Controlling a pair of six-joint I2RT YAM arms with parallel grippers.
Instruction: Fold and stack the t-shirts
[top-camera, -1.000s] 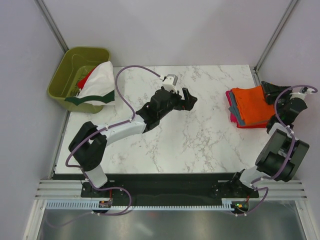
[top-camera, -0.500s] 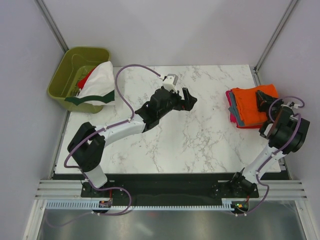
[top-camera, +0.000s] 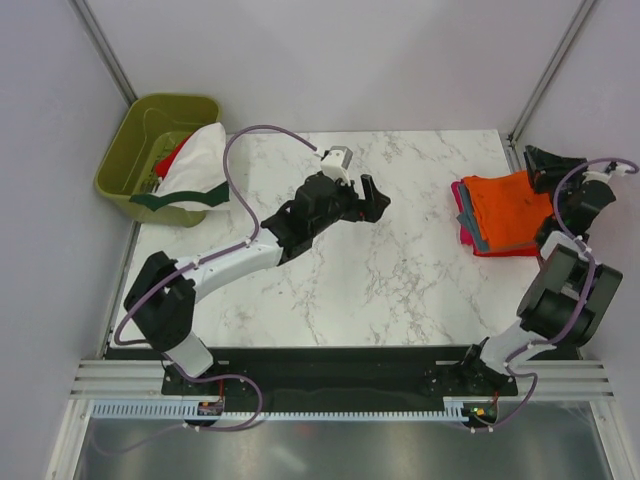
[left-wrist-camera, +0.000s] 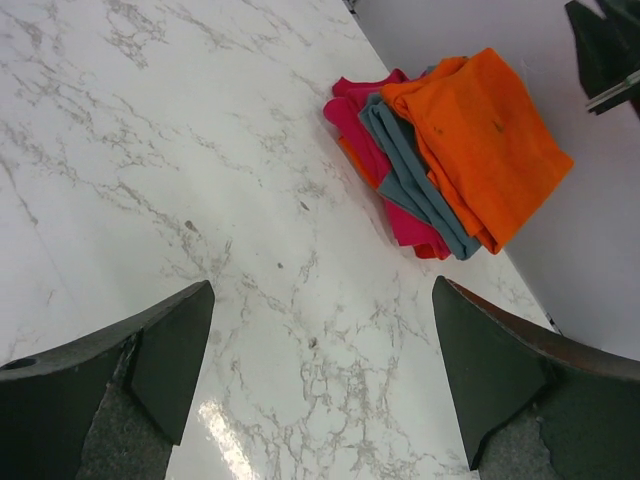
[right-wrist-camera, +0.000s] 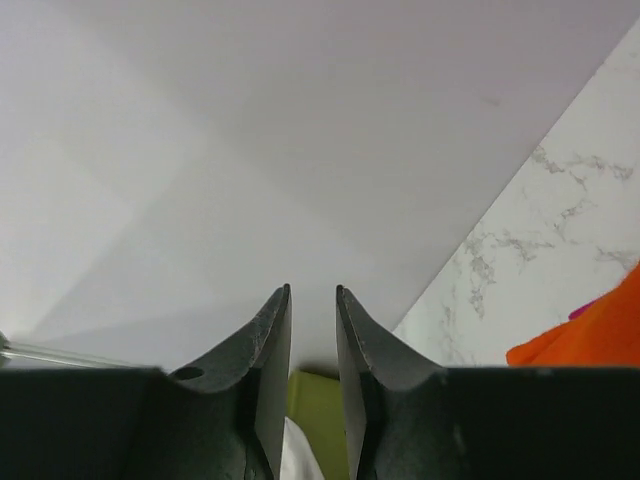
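A folded stack of t-shirts (top-camera: 500, 212) lies at the table's right edge. The orange shirt (left-wrist-camera: 490, 130) is on top, with a slate blue-grey one (left-wrist-camera: 412, 178) and a magenta one (left-wrist-camera: 365, 125) under it. A white shirt with dark green trim (top-camera: 195, 170) hangs over the rim of the olive bin (top-camera: 150, 135), and a red one (top-camera: 170, 157) lies inside. My left gripper (top-camera: 370, 195) hovers open and empty over mid-table (left-wrist-camera: 320, 385). My right gripper (top-camera: 538, 160) is raised at the stack's back right corner. Its jaws (right-wrist-camera: 312, 290) are almost closed and hold nothing.
The marble table (top-camera: 400, 270) ends at grey walls behind and to the sides. The bin stands off the table's back left corner; it also shows in the right wrist view (right-wrist-camera: 315, 400). The right gripper shows in the left wrist view (left-wrist-camera: 605, 50).
My right gripper dipped over the orange shirt, then rose and swung to the stack's back right corner. My left gripper shifted slightly back and left. The stack has not moved.
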